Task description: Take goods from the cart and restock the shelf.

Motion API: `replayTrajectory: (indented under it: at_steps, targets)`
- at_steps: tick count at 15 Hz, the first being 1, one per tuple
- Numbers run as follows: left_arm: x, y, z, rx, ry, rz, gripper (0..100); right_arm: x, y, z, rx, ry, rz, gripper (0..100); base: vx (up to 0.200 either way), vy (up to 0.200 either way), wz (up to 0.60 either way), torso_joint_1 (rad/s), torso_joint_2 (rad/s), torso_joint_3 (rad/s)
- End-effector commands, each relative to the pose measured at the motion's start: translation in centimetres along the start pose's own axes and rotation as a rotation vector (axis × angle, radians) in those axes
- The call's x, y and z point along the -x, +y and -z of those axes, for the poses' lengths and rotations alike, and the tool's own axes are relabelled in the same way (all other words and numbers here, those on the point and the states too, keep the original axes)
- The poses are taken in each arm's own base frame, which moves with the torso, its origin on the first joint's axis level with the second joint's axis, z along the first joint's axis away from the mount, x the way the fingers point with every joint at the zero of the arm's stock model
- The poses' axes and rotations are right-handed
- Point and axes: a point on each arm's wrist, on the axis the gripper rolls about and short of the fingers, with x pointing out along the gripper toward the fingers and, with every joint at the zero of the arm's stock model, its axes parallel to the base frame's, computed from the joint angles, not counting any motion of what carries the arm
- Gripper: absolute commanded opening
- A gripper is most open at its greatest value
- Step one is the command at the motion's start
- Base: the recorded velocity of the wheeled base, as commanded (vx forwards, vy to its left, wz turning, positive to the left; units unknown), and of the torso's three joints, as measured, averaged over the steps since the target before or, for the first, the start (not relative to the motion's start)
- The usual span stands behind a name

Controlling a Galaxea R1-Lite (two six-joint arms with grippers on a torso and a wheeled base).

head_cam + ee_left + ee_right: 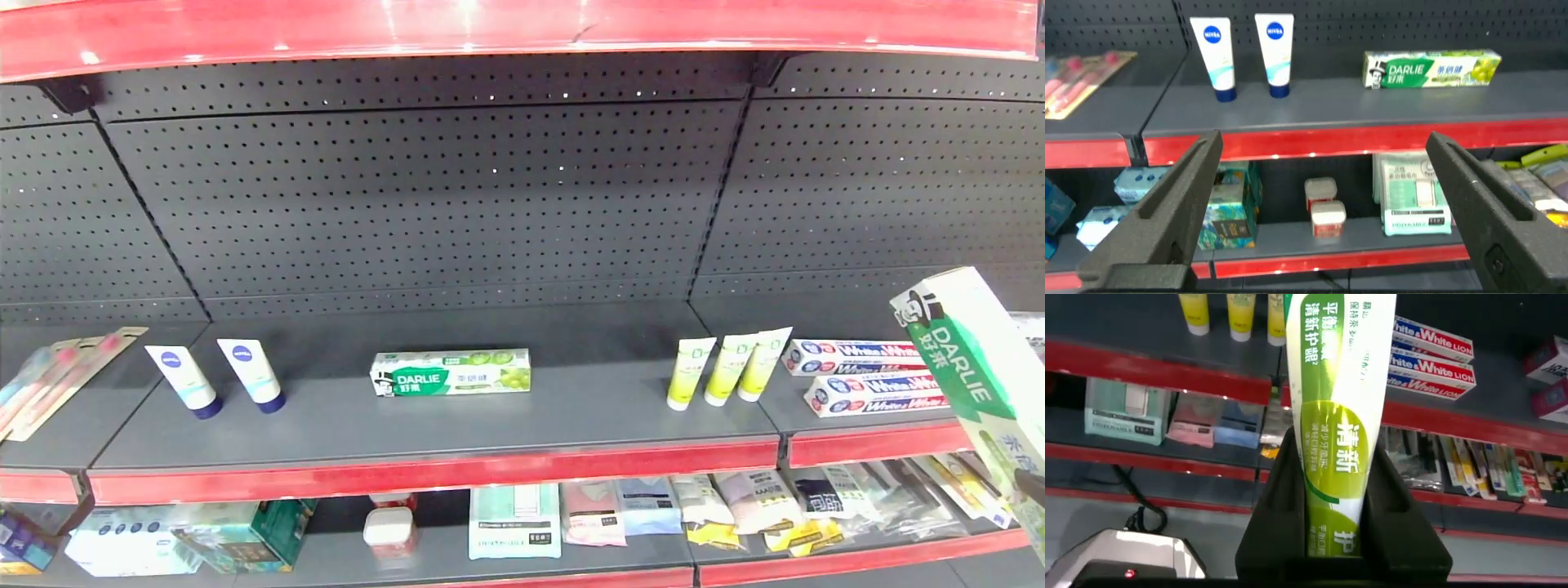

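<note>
so the right gripper (1335, 486) is clamped on the green toothpaste box (971, 367), held up at the right of the shelf (490, 425) (left gripper (1323, 143) hangs wide open, empty), and I'd swing it left and lay it flat beside the matching box (451, 372).

place: shop, toiletries aisle | evidence: grey pegboard-backed shelf (571, 408), red price rail (433, 474) | stock: toothpaste boxes (865, 376), cream tubes (724, 371), toothbrush packs (57, 376), packaged goods (514, 523) below
</note>
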Motion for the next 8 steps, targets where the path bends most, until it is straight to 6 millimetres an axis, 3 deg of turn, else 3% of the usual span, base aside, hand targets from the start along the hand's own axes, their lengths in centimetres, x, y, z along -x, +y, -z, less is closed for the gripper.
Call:
replayTrajectory:
  at_steps: [1, 7, 8]
  targets:
    - [0.0, 0.0, 0.0, 0.0, 0.004, 0.0, 100, -0.2, 0.0, 0.0, -0.002, 0.008, -0.002, 0, 0.0, 0.0, 0.0, 0.0, 0.0, 0.0]
    - [-0.4, 0.0, -0.2, -0.025, 0.051, 0.049, 100, 0.4, 0.0, 0.2, -0.04, -0.016, 0.002, 0, 0.0, 0.0, 0.0, 0.0, 0.0, 0.0]
    - [-0.2, 0.0, -1.7, -0.035, 0.023, 0.065, 100, 0.4, 0.0, 0.0, -0.041, -0.025, 0.006, 0, 0.0, 0.0, 0.0, 0.0, 0.0, 0.0]
